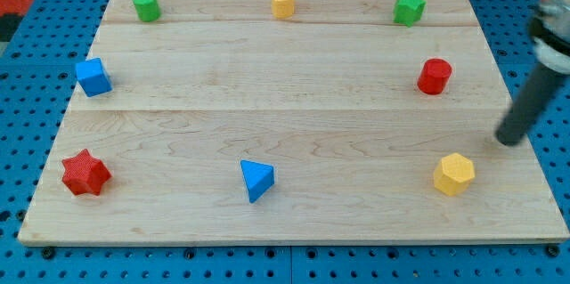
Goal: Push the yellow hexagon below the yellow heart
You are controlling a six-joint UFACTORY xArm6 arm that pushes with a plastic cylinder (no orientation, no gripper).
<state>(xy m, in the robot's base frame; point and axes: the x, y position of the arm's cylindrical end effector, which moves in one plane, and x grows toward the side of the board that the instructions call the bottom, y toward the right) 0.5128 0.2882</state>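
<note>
The yellow hexagon [454,174] lies near the board's bottom right corner. The yellow heart [282,3] sits at the top edge, in the middle. My tip [508,139] stands at the board's right edge, up and to the right of the yellow hexagon, with a clear gap between them. The rod slants up to the view's right.
A green cylinder [146,5] is at top left, a green star [409,8] at top right, a red cylinder [435,77] at right, a blue cube [93,77] at left, a red star [85,174] at bottom left, a blue triangle [256,180] at bottom middle.
</note>
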